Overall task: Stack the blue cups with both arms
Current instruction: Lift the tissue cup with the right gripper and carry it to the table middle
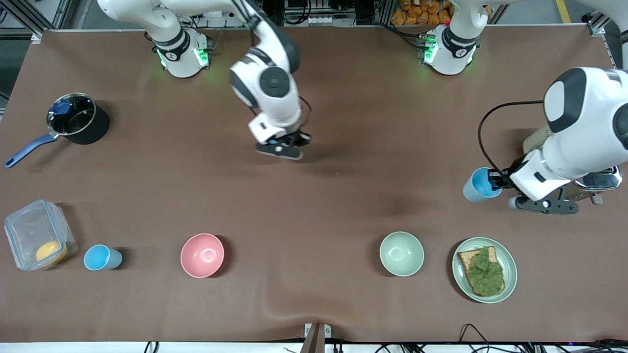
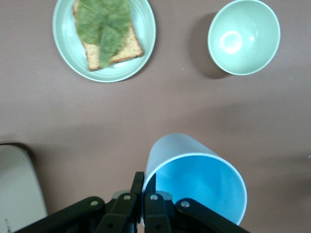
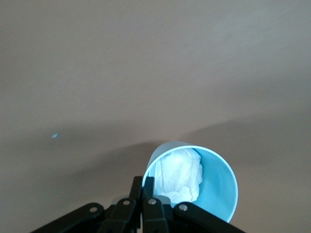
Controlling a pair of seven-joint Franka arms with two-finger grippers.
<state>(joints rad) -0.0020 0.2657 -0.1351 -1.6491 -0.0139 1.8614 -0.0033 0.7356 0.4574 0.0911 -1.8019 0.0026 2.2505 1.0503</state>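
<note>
My left gripper [image 1: 496,184] is shut on the rim of a light-blue cup [image 1: 480,185], held tilted over the table at the left arm's end. In the left wrist view the fingers [image 2: 139,183] pinch that cup's wall [image 2: 194,180]. My right gripper [image 1: 288,145] hangs over the middle of the table. In the right wrist view it [image 3: 143,188] is shut on the rim of a blue cup [image 3: 214,187] with a white patch inside; this cup is hidden under the hand in the front view. Another blue cup [image 1: 101,258] stands on the table beside a clear plastic box.
A pink bowl [image 1: 202,255], a pale green bowl [image 1: 401,253] and a green plate [image 1: 510,267] with toast and lettuce sit near the front camera. A clear box [image 1: 34,230] and a blue-handled pot [image 1: 76,120] are at the right arm's end. A metal appliance [image 1: 599,179] sits under the left arm.
</note>
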